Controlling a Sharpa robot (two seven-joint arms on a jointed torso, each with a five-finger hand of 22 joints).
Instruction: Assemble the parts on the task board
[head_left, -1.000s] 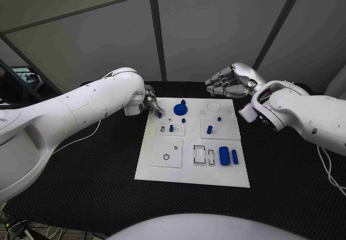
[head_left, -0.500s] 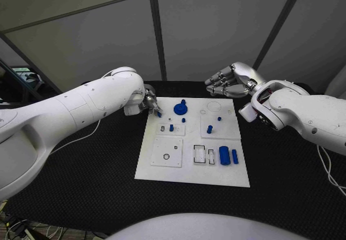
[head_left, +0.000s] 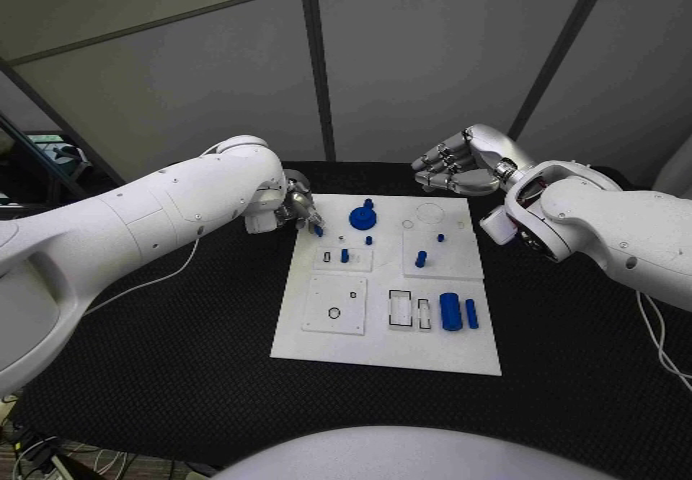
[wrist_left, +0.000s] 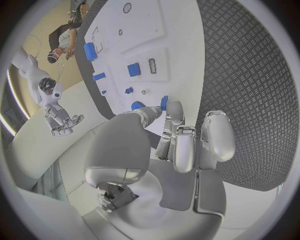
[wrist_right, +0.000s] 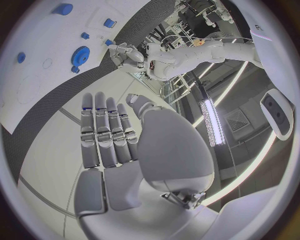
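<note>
Now I see my left robot hand (head_left: 297, 208) pinching a small blue part (head_left: 317, 229) at the white board's (head_left: 387, 345) corner; the right robot hand (head_left: 459, 165), fingers straight and together, holds nothing.

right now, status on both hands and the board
Left hand pinching small blue part at task board far-left corner. Right hand open, beyond board. Nothing in the way.

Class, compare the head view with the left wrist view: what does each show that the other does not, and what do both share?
Head view alone: the whole task board at once, including the two long blue parts lying side by side near its right edge, with both arms reaching in.

Left wrist view alone: the left hand seen from behind, a small blue part pinched at its fingertips.

Both: the board, the blue gear and the right hand, fingers together, holding nothing.
</note>
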